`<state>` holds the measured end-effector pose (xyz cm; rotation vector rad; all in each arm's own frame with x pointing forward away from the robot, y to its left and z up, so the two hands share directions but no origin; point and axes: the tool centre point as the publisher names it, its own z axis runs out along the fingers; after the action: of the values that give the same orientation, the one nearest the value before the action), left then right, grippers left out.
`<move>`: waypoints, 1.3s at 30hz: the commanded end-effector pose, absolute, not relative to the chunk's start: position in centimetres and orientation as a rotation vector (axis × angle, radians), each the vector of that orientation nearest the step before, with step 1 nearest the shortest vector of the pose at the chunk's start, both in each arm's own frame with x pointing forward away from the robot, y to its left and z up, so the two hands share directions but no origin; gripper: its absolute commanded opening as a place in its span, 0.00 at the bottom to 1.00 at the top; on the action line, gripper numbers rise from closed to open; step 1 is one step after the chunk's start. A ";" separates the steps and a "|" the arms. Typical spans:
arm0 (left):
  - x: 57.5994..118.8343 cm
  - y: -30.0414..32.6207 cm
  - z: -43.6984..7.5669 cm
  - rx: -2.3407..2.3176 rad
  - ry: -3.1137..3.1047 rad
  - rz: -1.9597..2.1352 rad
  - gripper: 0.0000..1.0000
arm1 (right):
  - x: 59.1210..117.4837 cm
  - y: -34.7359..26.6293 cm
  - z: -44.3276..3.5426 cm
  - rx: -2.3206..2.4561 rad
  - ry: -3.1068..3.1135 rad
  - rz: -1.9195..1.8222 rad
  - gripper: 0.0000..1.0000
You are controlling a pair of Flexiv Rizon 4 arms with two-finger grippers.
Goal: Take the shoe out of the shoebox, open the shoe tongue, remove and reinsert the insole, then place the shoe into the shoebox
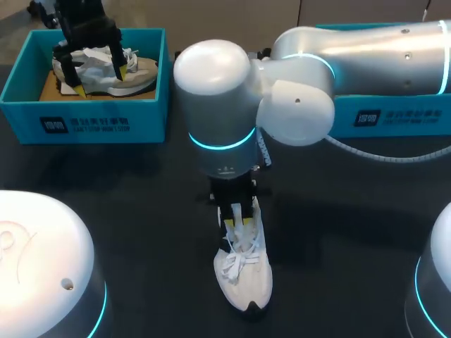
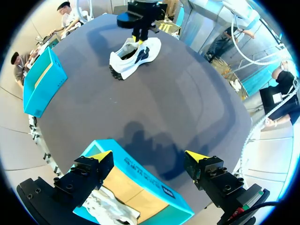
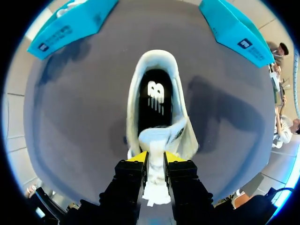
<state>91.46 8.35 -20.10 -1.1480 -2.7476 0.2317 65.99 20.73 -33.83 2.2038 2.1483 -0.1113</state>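
Note:
A white shoe (image 1: 245,271) lies on the dark table in the middle, toe toward the front edge. My right gripper (image 1: 239,217) reaches in from the right and is shut on the shoe's white tongue (image 3: 157,136), pulling it up from the shoe (image 3: 157,101). The black insole (image 3: 154,96) shows inside. The teal shoebox (image 1: 84,120) stands at the back left, holding a second shoe (image 1: 134,74). My left gripper (image 1: 99,79) hangs open above that box (image 2: 140,176), nothing between its fingers. The white shoe (image 2: 133,55) lies far ahead of it.
Another teal box (image 1: 394,116) stands at the back right, partly behind my right arm; it is also in the left wrist view (image 2: 42,79). The arms' white bases (image 1: 42,267) take up both front corners. Dark table lies between the boxes and the shoe.

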 end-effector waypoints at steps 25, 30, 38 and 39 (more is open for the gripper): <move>91.5 8.3 -20.1 -1.148 -2.745 0.228 1.00 | 70.3 20.0 -29.3 0.262 3.298 0.119 1.00; 91.5 8.3 -20.1 -1.148 -2.745 0.228 1.00 | 70.3 20.0 -29.3 0.262 3.298 0.119 1.00; 91.5 8.3 -20.1 -1.148 -2.745 0.228 1.00 | 71.1 20.5 -28.5 0.088 3.234 -0.070 1.00; 91.5 8.3 -20.1 -1.148 -2.745 0.228 1.00 | 71.4 20.4 -28.1 0.074 3.225 -0.116 1.00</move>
<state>91.46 8.35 -20.10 -1.1481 -2.7475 0.2317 70.53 20.71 -28.93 1.0448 2.9878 0.0256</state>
